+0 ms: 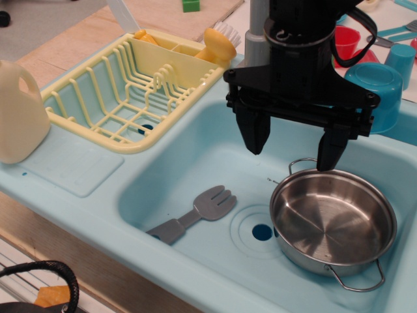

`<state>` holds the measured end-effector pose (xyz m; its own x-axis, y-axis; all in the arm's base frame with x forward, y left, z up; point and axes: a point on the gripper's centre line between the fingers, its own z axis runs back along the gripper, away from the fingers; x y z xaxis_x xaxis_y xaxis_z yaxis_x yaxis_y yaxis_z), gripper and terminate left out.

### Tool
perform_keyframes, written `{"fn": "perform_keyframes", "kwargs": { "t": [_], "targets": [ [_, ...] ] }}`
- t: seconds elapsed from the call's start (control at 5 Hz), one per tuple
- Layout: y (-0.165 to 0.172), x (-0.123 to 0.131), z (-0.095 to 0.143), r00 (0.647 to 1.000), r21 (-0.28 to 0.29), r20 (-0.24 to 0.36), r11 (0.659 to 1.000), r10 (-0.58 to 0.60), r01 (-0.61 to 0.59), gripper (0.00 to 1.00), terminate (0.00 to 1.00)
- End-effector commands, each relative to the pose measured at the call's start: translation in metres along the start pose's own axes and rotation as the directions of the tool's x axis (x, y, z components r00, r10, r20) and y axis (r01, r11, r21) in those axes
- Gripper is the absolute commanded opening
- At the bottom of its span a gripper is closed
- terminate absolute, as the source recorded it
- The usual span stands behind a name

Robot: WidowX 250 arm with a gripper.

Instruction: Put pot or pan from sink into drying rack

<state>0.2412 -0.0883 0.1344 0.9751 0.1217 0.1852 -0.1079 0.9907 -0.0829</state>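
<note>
The shiny steel pan [333,220] with two thin wire loop handles sits upright in the right part of the light-blue sink [189,176], next to the round drain hole [262,231]. My black gripper [293,145] hangs open and empty above the sink, just behind the pan's far rim; one finger [331,149] is over the rim near the far handle, the other is to the left of the pan. The pale yellow drying rack [133,91] stands on the counter at the upper left, holding only yellow utensils in its small back compartment.
A grey toy fork [195,212] lies on the sink floor left of the drain. A cream jug [19,111] stands at the far left. Blue cups [381,88] and a red cup [345,40] are behind the sink at right. A grey faucet post [256,29] rises behind the gripper.
</note>
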Motion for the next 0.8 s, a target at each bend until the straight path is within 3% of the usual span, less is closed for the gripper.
{"fn": "perform_keyframes", "kwargs": {
  "t": [0.0, 0.6],
  "targets": [
    [0.000, 0.000, 0.000, 1.000, 0.000, 0.000, 1.000, 0.000, 0.000, 1.00, 0.00],
    [-0.003, -0.011, -0.040, 0.997, -0.017, -0.072, 1.000, 0.019, -0.020, 1.00, 0.00]
  ]
}}
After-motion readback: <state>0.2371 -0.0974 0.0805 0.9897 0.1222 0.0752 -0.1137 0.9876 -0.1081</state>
